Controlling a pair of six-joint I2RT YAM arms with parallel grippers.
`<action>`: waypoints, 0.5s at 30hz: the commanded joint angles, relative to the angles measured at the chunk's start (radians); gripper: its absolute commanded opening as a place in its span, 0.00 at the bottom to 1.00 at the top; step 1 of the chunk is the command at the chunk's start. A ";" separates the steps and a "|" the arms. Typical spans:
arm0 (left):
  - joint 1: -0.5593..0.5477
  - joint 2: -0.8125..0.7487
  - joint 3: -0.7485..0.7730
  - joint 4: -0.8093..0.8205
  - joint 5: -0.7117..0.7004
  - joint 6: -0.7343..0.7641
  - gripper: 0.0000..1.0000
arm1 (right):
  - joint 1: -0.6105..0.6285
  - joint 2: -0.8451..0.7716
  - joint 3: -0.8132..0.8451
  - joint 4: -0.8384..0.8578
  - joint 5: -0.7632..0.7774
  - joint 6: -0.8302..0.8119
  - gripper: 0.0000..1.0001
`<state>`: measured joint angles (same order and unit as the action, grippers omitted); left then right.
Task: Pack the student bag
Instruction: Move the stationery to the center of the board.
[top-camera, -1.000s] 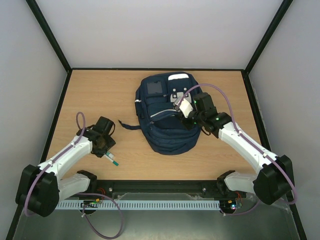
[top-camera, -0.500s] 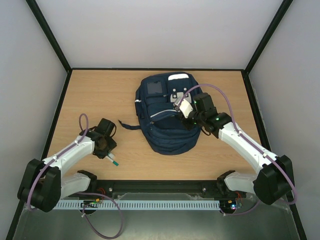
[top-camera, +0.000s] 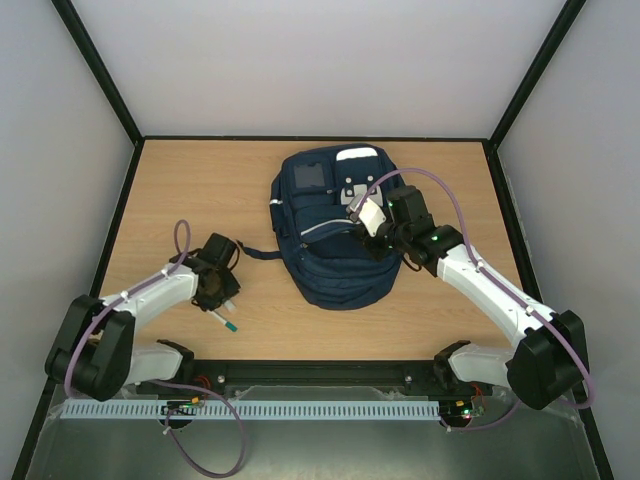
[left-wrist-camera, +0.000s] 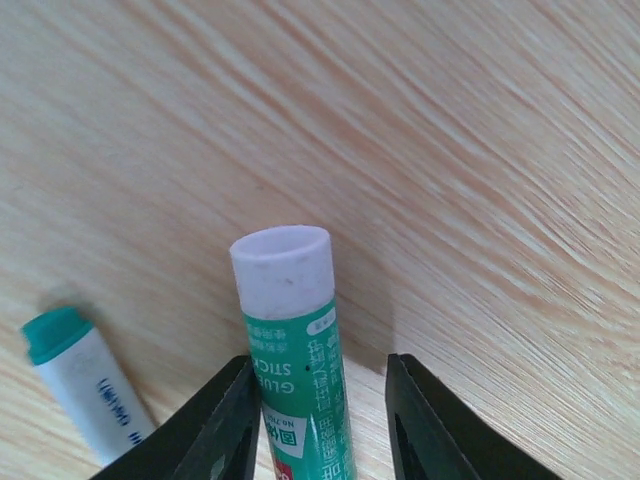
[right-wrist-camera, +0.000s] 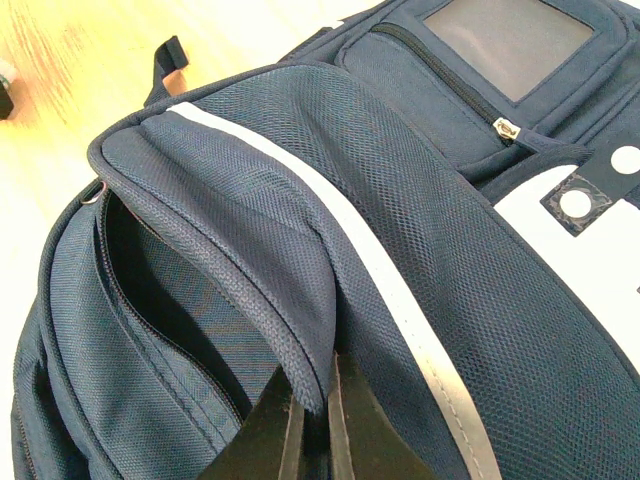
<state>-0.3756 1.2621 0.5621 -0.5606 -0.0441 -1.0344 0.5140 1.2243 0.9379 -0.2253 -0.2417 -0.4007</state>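
Observation:
The student bag (top-camera: 335, 240) lies flat mid-table, navy with white stripes. My right gripper (top-camera: 360, 232) is shut on the edge of a front-pocket flap (right-wrist-camera: 300, 330) and holds it up, so the pocket's dark opening (right-wrist-camera: 160, 290) gapes; the jaws (right-wrist-camera: 315, 388) pinch the fabric. My left gripper (top-camera: 218, 298) is low over the wood left of the bag. A green-and-white glue stick (left-wrist-camera: 290, 310) stands between its open jaws (left-wrist-camera: 320, 378). The left finger touches the stick, while a gap remains at the right finger.
A white pen with a green cap (left-wrist-camera: 85, 375) lies on the table just beside the left gripper, also visible from above (top-camera: 225, 322). A dark strap (top-camera: 258, 250) trails from the bag's left side toward the left arm. Black framing edge the table.
The left arm has shifted a little right, toward the bag's strap, and its jaws have narrowed around the glue stick. The right gripper and the lifted flap have not moved.

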 joint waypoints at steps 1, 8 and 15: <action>-0.050 0.080 0.033 0.034 0.038 0.133 0.35 | -0.003 -0.039 -0.002 0.007 -0.056 0.014 0.01; -0.185 0.222 0.096 0.042 0.061 0.229 0.24 | -0.003 -0.039 -0.003 0.006 -0.058 0.015 0.01; -0.373 0.273 0.203 -0.012 0.000 0.375 0.25 | -0.003 -0.038 -0.004 0.006 -0.054 0.013 0.01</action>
<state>-0.6846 1.5047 0.7486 -0.5133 -0.0517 -0.7738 0.5117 1.2243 0.9375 -0.2253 -0.2474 -0.4007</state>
